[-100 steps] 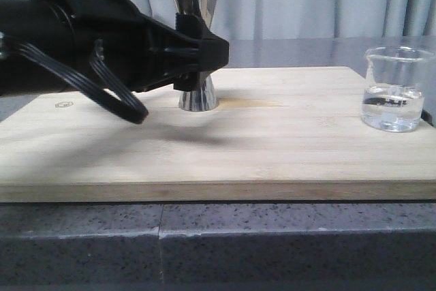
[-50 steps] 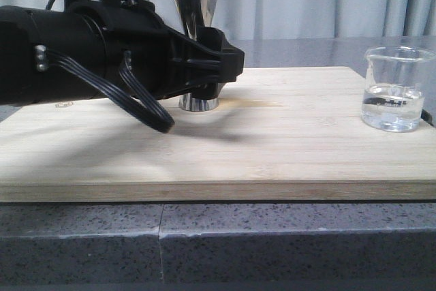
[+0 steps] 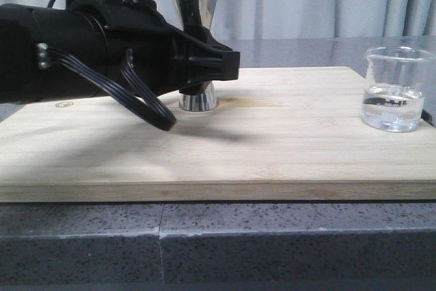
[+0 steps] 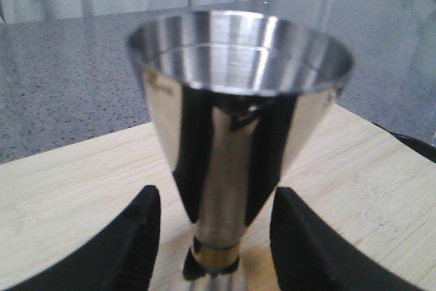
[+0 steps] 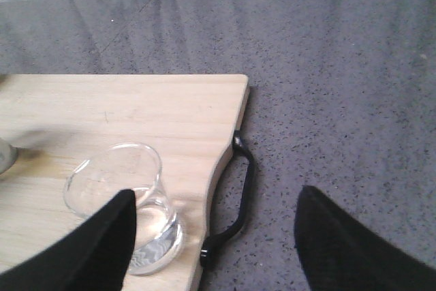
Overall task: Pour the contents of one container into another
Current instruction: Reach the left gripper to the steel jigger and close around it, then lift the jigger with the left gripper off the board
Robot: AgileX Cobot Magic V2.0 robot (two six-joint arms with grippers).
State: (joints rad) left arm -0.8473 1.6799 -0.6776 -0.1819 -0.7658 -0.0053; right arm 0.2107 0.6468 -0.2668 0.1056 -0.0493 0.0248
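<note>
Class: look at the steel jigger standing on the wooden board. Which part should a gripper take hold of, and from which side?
Grip the jigger at its narrow waist, by the gold band, coming in level from the side. It stands upright and both cones flare away from the waist, so fingers there probably cannot slide up or down.

Wooden board (image 3: 272, 148) (black handle (image 5: 235, 199))

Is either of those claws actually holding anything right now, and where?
Nothing is held. The left gripper is open, its fingers on either side of the steel jigger's narrow waist without touching. The right gripper is open near the glass beaker.
</note>
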